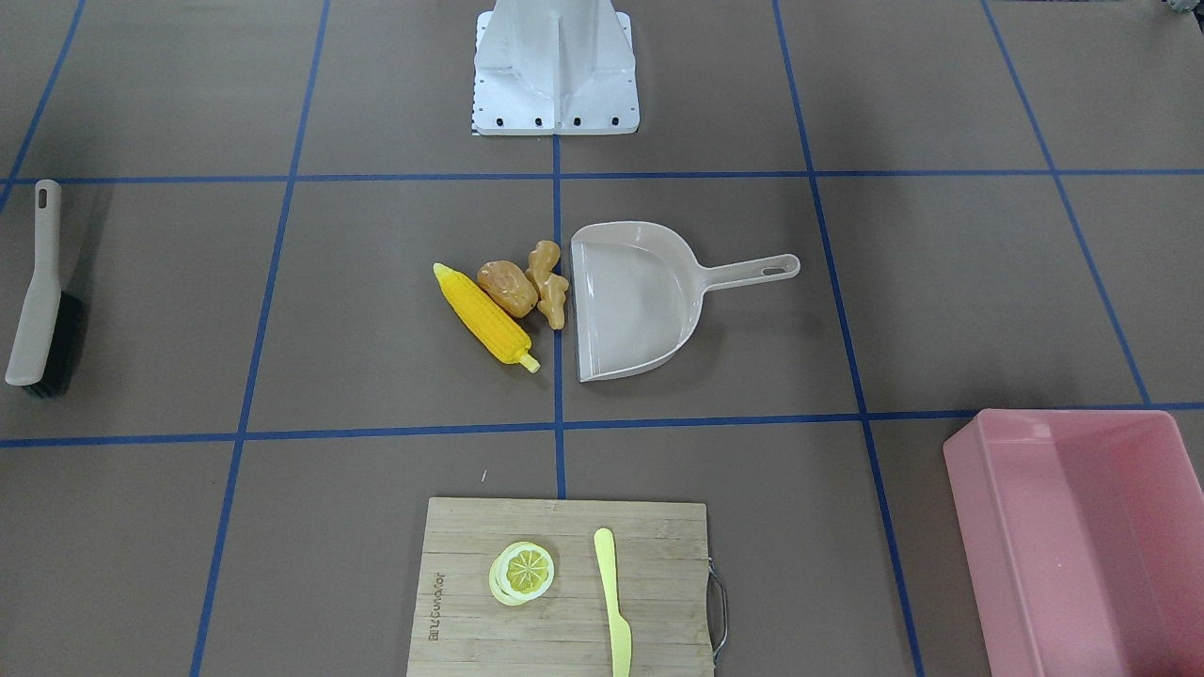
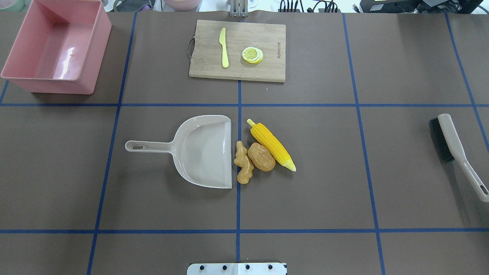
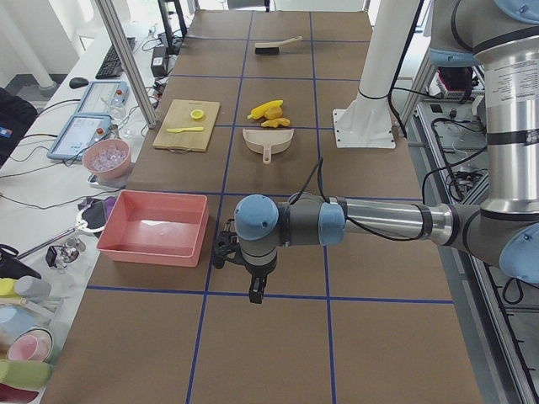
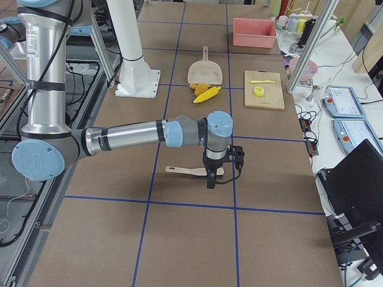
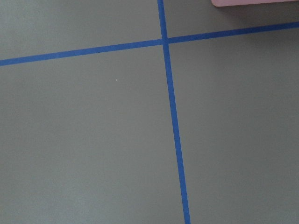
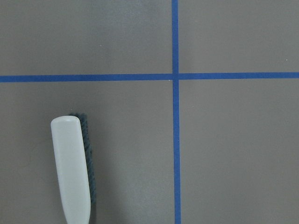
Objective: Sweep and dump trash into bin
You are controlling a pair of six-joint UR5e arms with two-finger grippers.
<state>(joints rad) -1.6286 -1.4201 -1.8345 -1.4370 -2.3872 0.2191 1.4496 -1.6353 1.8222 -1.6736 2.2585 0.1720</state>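
The yellow corn cob [image 2: 272, 144], brown potato [image 2: 261, 156] and tan ginger root [image 2: 243, 167] lie together mid-table, at the open mouth of the beige dustpan [image 2: 202, 151]. The pink bin [image 2: 49, 84] stands at the far left corner. A hand brush [image 2: 450, 147] lies at the right edge. My left gripper [image 3: 255, 290] hangs over bare table beside the bin [image 3: 152, 250]. My right gripper [image 4: 210, 179] hangs over the brush [image 4: 188, 171], which shows in the right wrist view [image 6: 72, 168]. I cannot tell whether either gripper is open or shut.
A wooden cutting board [image 2: 237, 49] with a lemon slice [image 2: 252, 54] and a yellow knife [image 2: 224, 47] lies at the far middle. The robot base [image 1: 555, 70] stands at the near edge. Blue tape lines grid the brown table.
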